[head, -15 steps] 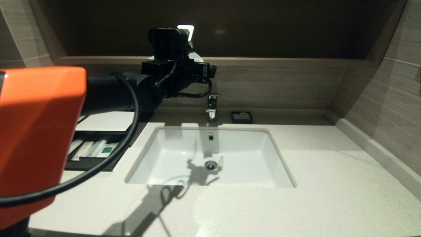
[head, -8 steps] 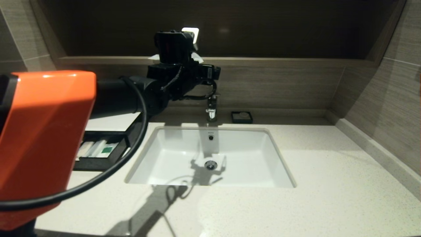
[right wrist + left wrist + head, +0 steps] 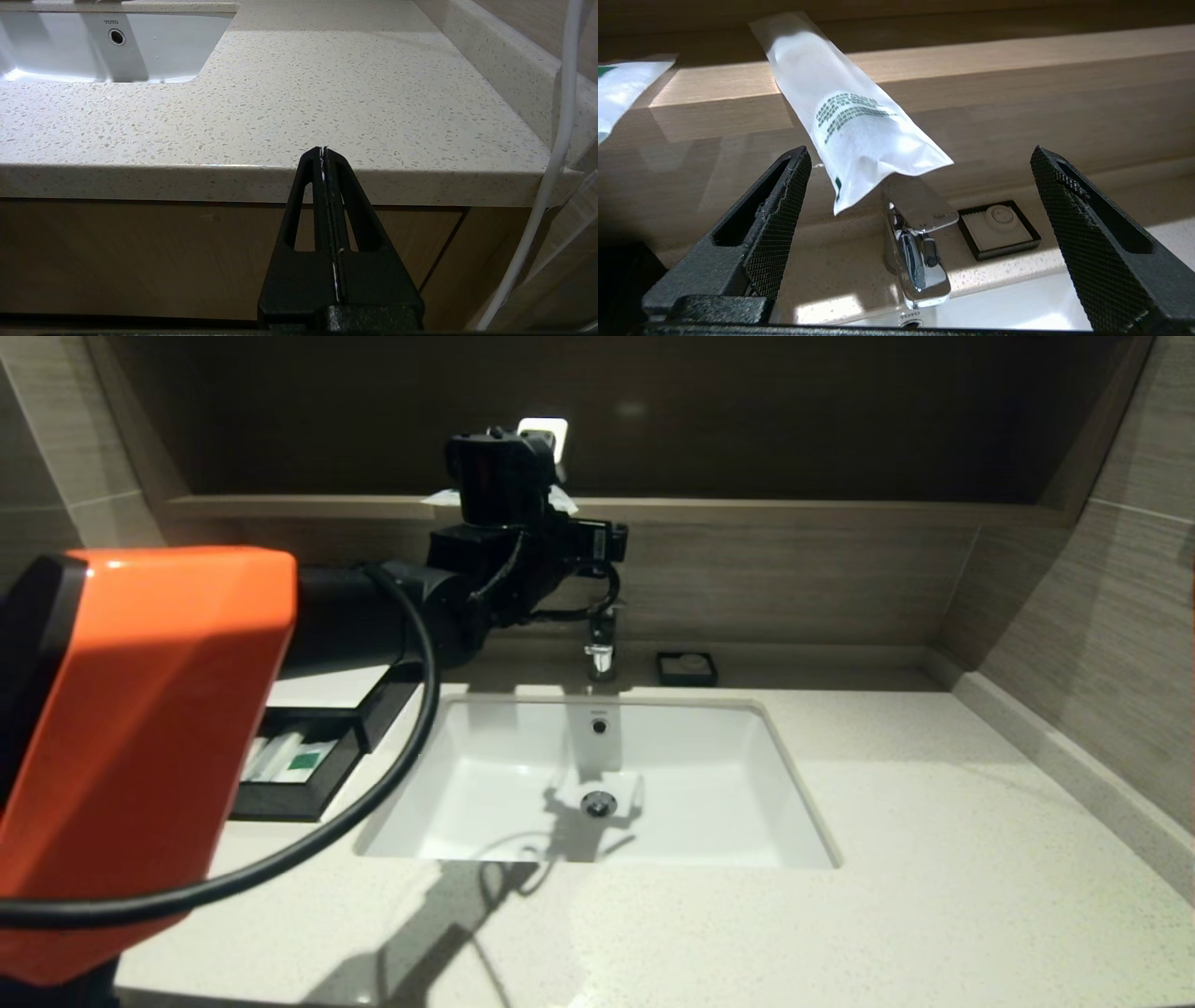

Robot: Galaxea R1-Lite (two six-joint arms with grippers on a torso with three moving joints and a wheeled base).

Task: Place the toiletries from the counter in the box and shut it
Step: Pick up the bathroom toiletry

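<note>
The narrow white pouch (image 3: 850, 116) lies on the brown wood ledge (image 3: 1017, 51), one end overhanging its front edge. The flat sachet with a green mark (image 3: 621, 88) lies on the ledge beside it. My left gripper (image 3: 920, 151) is open and empty, just in front of and slightly below the pouch's overhanging end, jaws spread wide on either side. In the head view my left wrist (image 3: 495, 476) hides most of both packets on the ledge (image 3: 794, 509). The black box (image 3: 373, 709) stands at the left with its drawer (image 3: 299, 775) pulled out, holding several white packets. My right gripper (image 3: 323, 149) is shut and empty, parked a little higher than the countertop, near its front edge.
The chrome faucet (image 3: 602, 649) stands directly under my left gripper, seen also in the left wrist view (image 3: 915, 252). A small black soap dish (image 3: 686, 667) sits to its right. The white sink (image 3: 597, 775) is set into the speckled countertop (image 3: 934, 859).
My left arm has moved slightly to the right. Its orange forearm now covers more of the open drawer. The right arm has not moved.
</note>
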